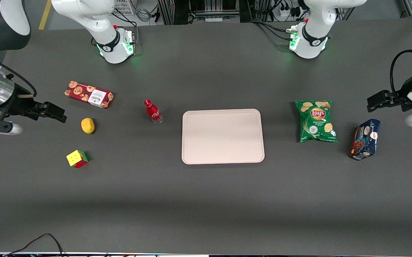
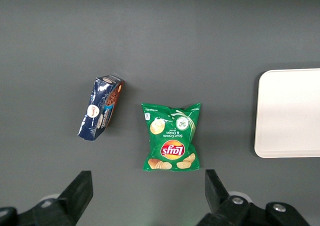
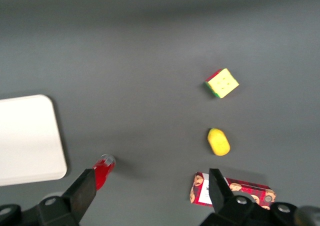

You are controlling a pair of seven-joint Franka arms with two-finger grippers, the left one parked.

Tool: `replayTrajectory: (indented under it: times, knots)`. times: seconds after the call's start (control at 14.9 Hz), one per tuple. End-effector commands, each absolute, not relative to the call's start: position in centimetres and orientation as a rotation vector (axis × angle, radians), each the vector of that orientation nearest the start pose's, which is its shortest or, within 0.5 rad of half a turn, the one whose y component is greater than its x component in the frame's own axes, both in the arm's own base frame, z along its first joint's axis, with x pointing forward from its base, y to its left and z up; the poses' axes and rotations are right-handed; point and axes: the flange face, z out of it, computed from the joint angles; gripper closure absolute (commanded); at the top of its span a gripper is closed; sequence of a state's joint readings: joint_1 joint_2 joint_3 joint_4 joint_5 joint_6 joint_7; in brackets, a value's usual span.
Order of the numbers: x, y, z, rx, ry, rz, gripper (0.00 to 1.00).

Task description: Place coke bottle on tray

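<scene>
Jaws wide on gripper [image 3: 150,191], raised at working arm's end. Bottle [image 1: 152,111] upright on table [image 1: 206,200] beside tray [image 1: 223,136]; likely light, rigid, slick, tippy: grasp mid-body

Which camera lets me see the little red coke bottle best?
The front view: the coke bottle stands upright there, whole, beside the tray. The right wrist view shows it partly hidden by the open gripper, which is above the table. The left wrist view misses it.
</scene>
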State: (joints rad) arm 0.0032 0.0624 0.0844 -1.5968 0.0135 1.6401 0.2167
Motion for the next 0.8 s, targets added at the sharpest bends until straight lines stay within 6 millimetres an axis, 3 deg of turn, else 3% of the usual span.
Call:
replayTrajectory:
  times: [0.0, 0.2, 0.4, 0.6, 0.74]
  knots:
    - [56.0, 11.7, 58.9, -3.113, 0.029, 0.08, 0.0]
    - [54.0, 18.4, 59.1, -3.119, -0.086, 0.08, 0.0]
    - [51.6, 24.1, 59.2, -3.128, 0.016, 0.081, 0.0]
    - [50.3, 26.8, 58.5, -3.133, 0.022, 0.106, 0.0]
    - [49.4, 28.0, 56.0, -3.141, -0.016, 0.18, 0.0]
